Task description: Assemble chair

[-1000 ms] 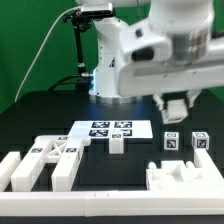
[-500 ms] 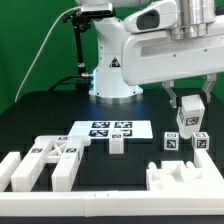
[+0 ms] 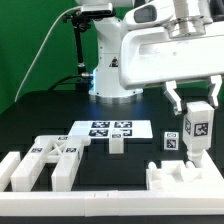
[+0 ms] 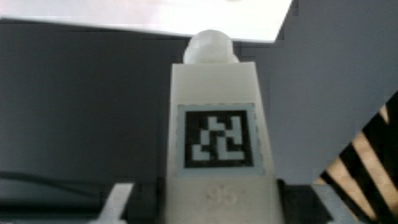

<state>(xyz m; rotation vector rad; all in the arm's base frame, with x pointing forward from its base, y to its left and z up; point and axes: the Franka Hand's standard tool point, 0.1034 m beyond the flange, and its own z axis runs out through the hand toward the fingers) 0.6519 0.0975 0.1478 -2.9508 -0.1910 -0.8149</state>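
My gripper is shut on a white chair bar with a black-and-white tag and holds it upright above the table at the exterior view's right. In the wrist view the bar fills the middle between my gripper jaws, and a rounded peg shows at its far end. A small tagged cube sits just to the exterior view's left of the held bar. A large blocky white chair piece lies in front of it. Tagged chair pieces lie at the front left.
The marker board lies flat mid-table, with a small white block just in front of it. A low white border rail runs along the front edge. The arm's base stands at the back.
The arm has swung to the exterior view's right and steadied. The held bar has risen a little and now covers the second tagged cube seen earlier at the right.
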